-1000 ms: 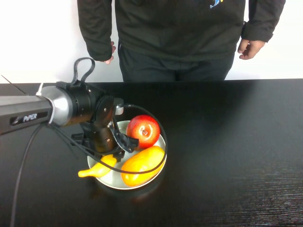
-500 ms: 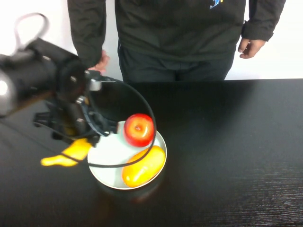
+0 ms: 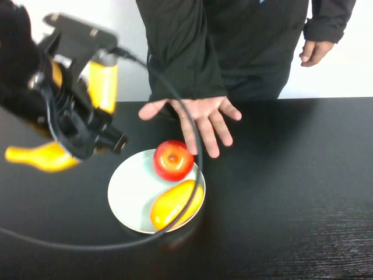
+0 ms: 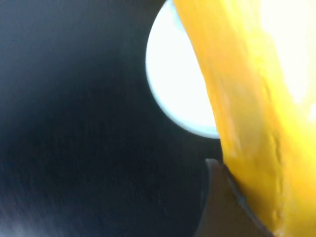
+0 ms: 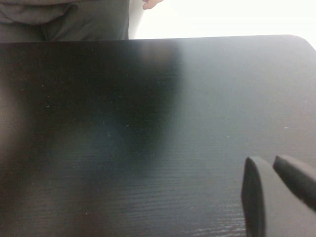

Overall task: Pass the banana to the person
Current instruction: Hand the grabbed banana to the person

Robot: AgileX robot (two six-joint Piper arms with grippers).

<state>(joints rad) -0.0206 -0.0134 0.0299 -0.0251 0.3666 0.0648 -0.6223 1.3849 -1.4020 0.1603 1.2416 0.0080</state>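
Note:
My left gripper (image 3: 73,119) is raised high above the table's left side and is shut on the banana (image 3: 41,156). The banana is long and yellow, and its ends stick out on both sides of the fingers. In the left wrist view the banana (image 4: 242,98) fills the right part of the picture beside one finger (image 4: 219,207). The person (image 3: 245,41) stands behind the table in a dark top. One bare hand (image 3: 201,119) reaches out open over the table, to the right of the banana and apart from it. My right gripper (image 5: 276,190) hangs shut and empty over bare table.
A white plate (image 3: 125,204) sits on the black table below and to the right of the left gripper. It holds a red apple (image 3: 173,160) and a stout yellow-orange mango (image 3: 175,203). A black cable (image 3: 195,151) loops over the plate.
My left gripper has lifted the banana off the plate and up toward the camera. The person has leaned forward and stretched an open hand over the table.

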